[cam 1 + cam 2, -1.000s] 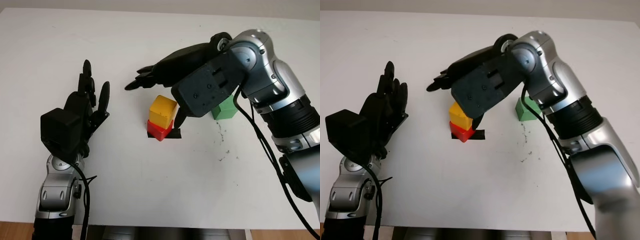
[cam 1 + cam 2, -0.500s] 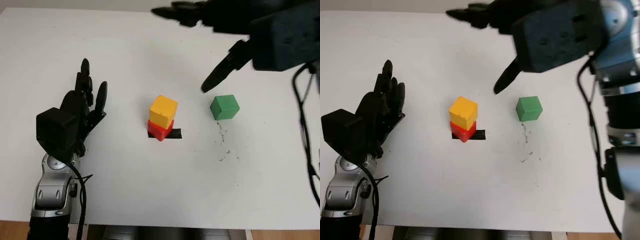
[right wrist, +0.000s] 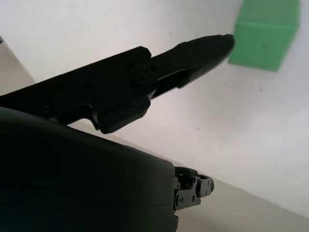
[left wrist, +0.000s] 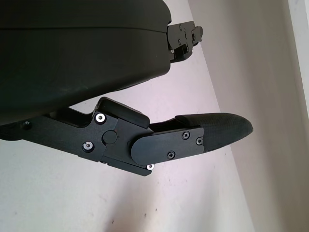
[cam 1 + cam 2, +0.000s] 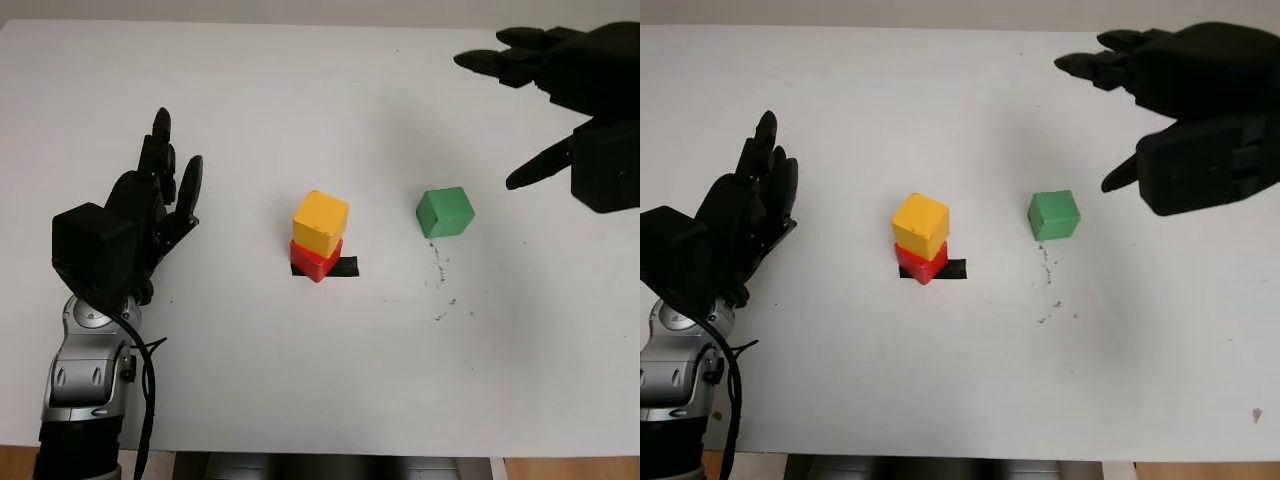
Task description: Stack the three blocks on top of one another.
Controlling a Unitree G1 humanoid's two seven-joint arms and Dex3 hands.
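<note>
table (image 5: 300, 400), white and wide, carries everything. right hand (image 5: 1185, 120) hangs open and empty above the far right side, beyond the green block (image 5: 445, 212). left hand (image 5: 125, 235) is parked open at the left, well apart from the blocks.

yellow block (image 5: 320, 222) sits on the red block (image 5: 316, 262), which stands on a strip of black tape (image 5: 345, 267); the green one is alone on the table to their right, near but apart. two of three are stacked.

risk, as i judge it: the yellow block sits turned and a little off-centre on the red, so a heavy or skewed placing of the green could tip the pile. the green block is a cube with no long axis, its edges slightly turned from the table's.
</note>
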